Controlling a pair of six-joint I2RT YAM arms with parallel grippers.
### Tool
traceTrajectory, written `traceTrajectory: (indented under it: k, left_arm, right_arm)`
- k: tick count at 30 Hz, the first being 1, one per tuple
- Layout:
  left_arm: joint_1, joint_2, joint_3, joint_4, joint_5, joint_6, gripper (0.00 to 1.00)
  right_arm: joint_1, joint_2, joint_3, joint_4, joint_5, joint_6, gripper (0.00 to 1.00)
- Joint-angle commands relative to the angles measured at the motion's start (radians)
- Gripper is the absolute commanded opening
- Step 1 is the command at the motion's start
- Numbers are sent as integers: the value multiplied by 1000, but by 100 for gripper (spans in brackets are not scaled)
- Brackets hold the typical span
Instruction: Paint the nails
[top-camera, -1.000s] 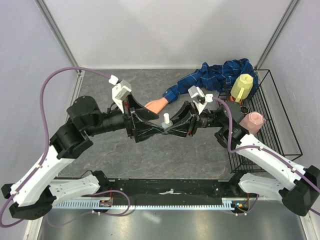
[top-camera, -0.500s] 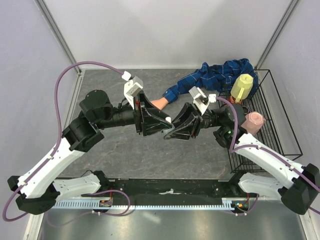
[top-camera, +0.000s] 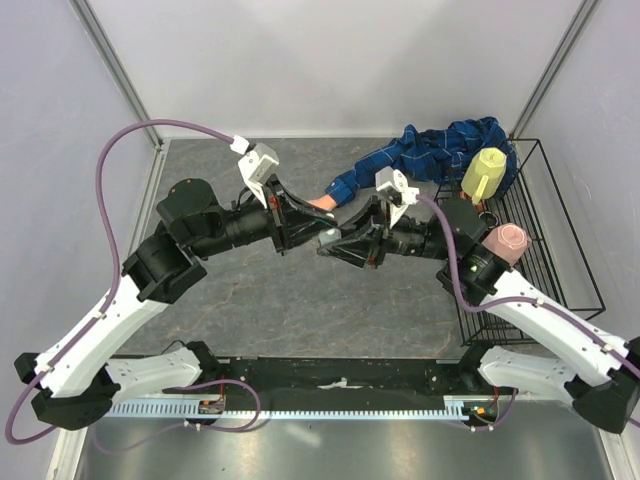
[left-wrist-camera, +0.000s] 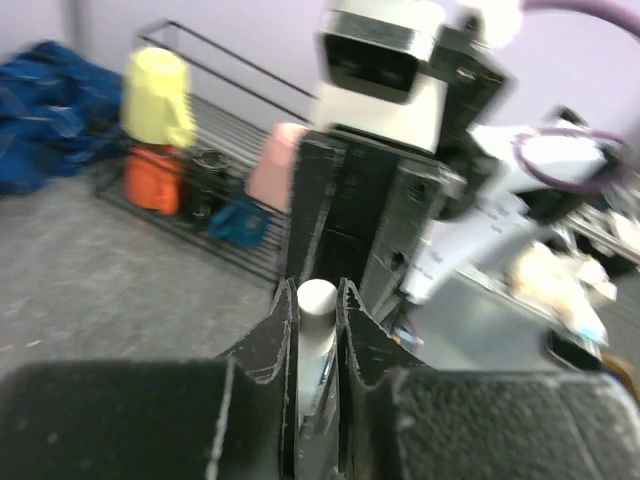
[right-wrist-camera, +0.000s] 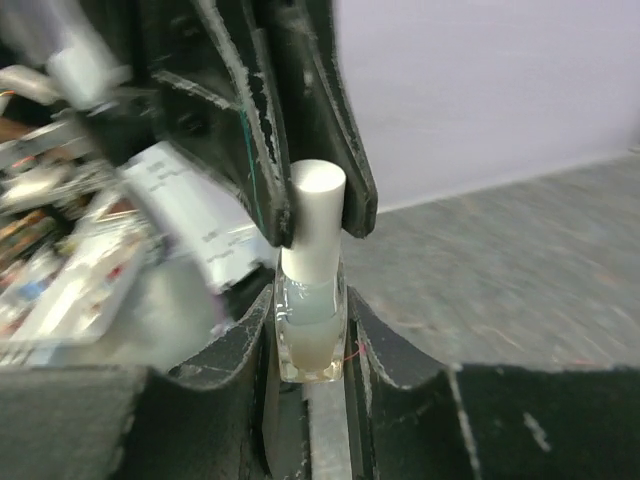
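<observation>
The left gripper (left-wrist-camera: 316, 302) is clamped on the white cap (right-wrist-camera: 317, 215). The right gripper (right-wrist-camera: 310, 300), facing it, pinches the clear bottle (right-wrist-camera: 311, 335) below. Both hold it above the table (top-camera: 250, 300), just beside the mannequin hand (top-camera: 322, 204).

The likely risk is in the opening twist: if the glass slips in the right fingers, the bottle could turn with the cap, tip and spill polish, or drop.

The peach hand sticks out of a blue plaid sleeve (top-camera: 395, 165), fingertips under the left gripper. The nails are too small to see.
</observation>
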Motion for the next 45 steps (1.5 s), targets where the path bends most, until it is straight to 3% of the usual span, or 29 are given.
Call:
traceTrajectory:
  k: [1,2,3,5,10,15,17,18,20,21,23,24,26,30,31,34,45]
  left_arm:
    - [-81,11,38,-92,-378,-8,2]
    - [-105,25,42,-113,-593,-39,2]
    - [-130,37,53,-144,-687,-62,2]
    - [-193,56,76,-167,-857,-138,2]
    - [-219,122,139,-225,-870,-229,2]
    - [-219,65,122,-192,-815,-246,3]
    - [-218,33,88,-140,-763,-243,16]
    - [-218,5,79,-118,-743,-228,32]
    - [-218,-19,68,-92,-662,-196,48]
    - [-218,-28,70,-90,-634,-167,61]
    - [-216,-64,67,-92,-580,-139,71]
    - [-216,-79,64,-92,-542,-105,75]
    - [-218,-131,41,-65,-495,-61,77]
    - [-216,-234,-66,47,-256,53,75]
    - [-216,-248,-100,61,-219,64,75]
    - [-214,-248,-110,52,-172,68,74]
    - [-204,-159,-88,34,-131,41,73]
  right_arm:
    - [223,1,103,-265,653,-297,0]
    - [291,15,118,-299,1007,-358,0]
    - [393,49,128,-305,1139,-365,0]
    - [461,75,140,-299,1365,-424,0]
    - [517,106,134,-275,1379,-464,0]
    - [497,49,82,-210,1097,-512,0]
    - [478,18,65,-205,996,-512,0]
    - [468,9,60,-204,963,-505,0]
    - [433,-15,48,-205,888,-495,0]
    - [417,-23,43,-210,819,-480,0]
    - [359,-49,30,-212,741,-459,0]
    - [336,-55,28,-221,608,-423,0]
    - [264,-72,19,-218,505,-382,0]
    - [181,-89,-1,-161,268,-268,0]
    - [169,-87,-15,-137,154,-218,0]
    - [123,-74,-33,-26,-29,-123,0]
    - [38,-46,-72,196,-154,60,0]
